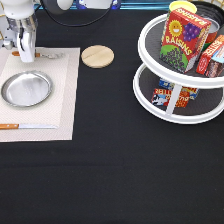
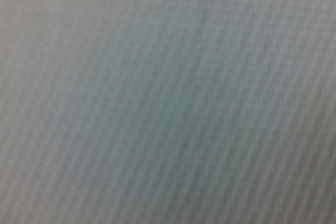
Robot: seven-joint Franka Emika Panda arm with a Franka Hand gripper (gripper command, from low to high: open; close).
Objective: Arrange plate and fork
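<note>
The silver plate [image 1: 26,89] lies flat on the pale placemat [image 1: 65,100] at the exterior view's left. The fork [image 1: 49,55] is held just over the mat's upper edge, above the plate. Its orange-brown handle end [image 1: 16,53] shows to the left of my gripper and its silver tines point right. My gripper [image 1: 27,55] is down at the mat, closed on the fork's handle, and hides the middle of it. The wrist view shows only the placemat's weave [image 2: 168,112] from very close.
A wooden-handled knife [image 1: 27,126] lies along the mat's lower edge. A round pale wooden disc [image 1: 97,56] sits on the black table right of the mat. A white two-tier turntable [image 1: 150,97] with a raisins box [image 1: 185,40] and other packets stands at the right.
</note>
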